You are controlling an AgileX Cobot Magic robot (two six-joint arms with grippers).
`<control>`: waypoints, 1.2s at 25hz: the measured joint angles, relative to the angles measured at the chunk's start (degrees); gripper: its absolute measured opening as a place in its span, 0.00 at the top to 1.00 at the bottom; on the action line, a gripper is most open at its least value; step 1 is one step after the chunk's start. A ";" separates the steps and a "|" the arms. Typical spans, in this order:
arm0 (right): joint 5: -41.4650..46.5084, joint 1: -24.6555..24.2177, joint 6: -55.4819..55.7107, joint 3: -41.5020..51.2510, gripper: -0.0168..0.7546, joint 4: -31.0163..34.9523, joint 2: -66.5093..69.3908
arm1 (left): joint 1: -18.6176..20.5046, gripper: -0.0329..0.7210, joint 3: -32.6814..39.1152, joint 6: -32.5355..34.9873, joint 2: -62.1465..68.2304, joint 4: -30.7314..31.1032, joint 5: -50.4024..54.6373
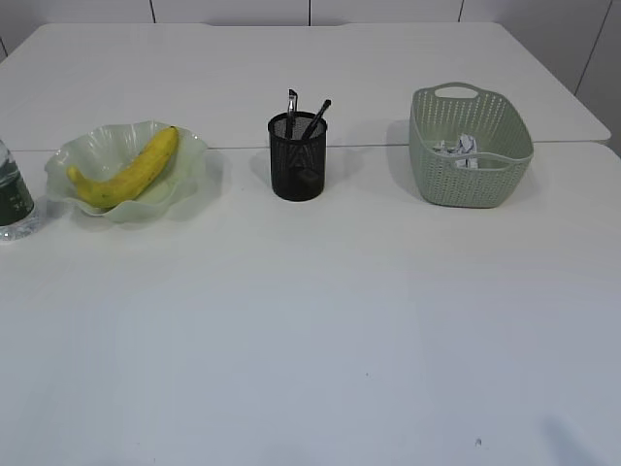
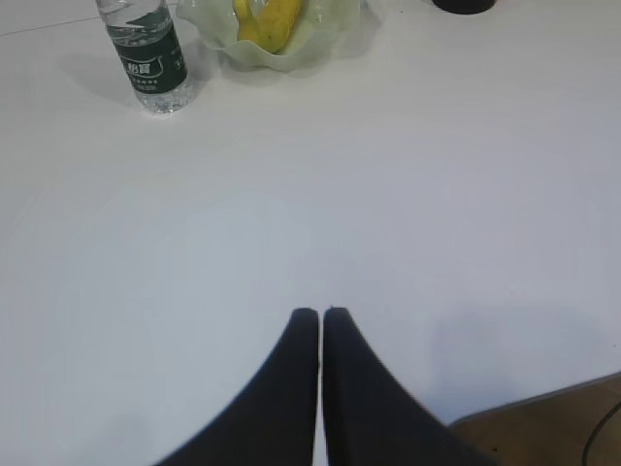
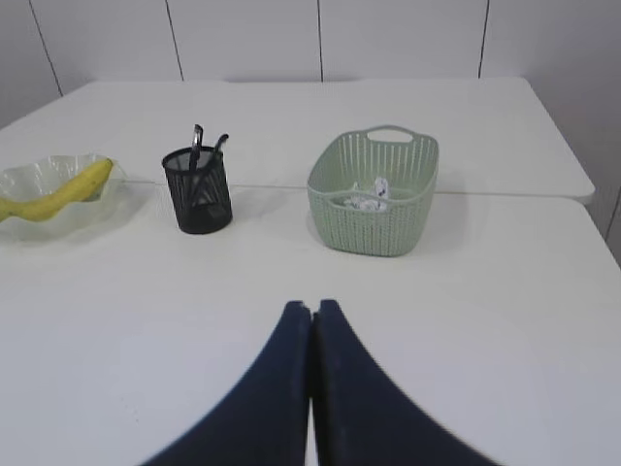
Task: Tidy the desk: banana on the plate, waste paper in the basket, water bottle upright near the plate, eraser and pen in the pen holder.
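Observation:
On the white desk [image 1: 310,340] a yellow banana [image 1: 131,171] lies in the pale green plate [image 1: 194,155]. Left of the plate the water bottle [image 1: 12,199] stands upright. The black mesh pen holder [image 1: 298,160] has a dark pen [image 1: 317,117] sticking out, with a second dark stick beside it. Crumpled waste paper [image 1: 461,150] rests inside the sage basket [image 1: 471,180]. The eraser shows dimly through the holder's mesh. My left gripper [image 2: 320,313] is shut and empty over bare desk, well short of the bottle [image 2: 147,53] and plate [image 2: 291,53]. My right gripper [image 3: 313,307] is shut and empty, facing the basket [image 3: 374,199] and holder [image 3: 199,194].
A seam [image 1: 223,148] between two tabletops runs behind the objects. A brown floor patch [image 2: 563,417] shows past the desk's edge at the left wrist view's lower right. White wall panels [image 3: 320,39] stand behind the far table.

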 joint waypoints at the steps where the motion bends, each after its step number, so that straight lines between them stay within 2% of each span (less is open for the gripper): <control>1: 1.42 0.00 0.00 -0.22 0.99 -0.04 0.00 | 0.00 0.99 0.00 0.00 0.00 0.00 0.00; 4: 5.48 0.00 -0.11 -0.73 0.99 0.64 0.00 | 0.00 0.99 0.00 0.00 0.00 0.00 0.00; 11: 15.62 0.00 -10.20 -3.49 0.99 8.97 0.00 | 0.00 0.99 0.00 0.00 0.00 -0.10 0.00; 16: 22.08 0.00 -11.38 -3.49 0.99 10.09 0.00 | 0.00 0.99 0.00 0.00 0.00 -0.10 0.00; 30: 23.90 0.00 -12.83 -3.39 0.99 10.22 0.00 | 0.00 0.99 0.00 0.00 0.00 -0.10 0.00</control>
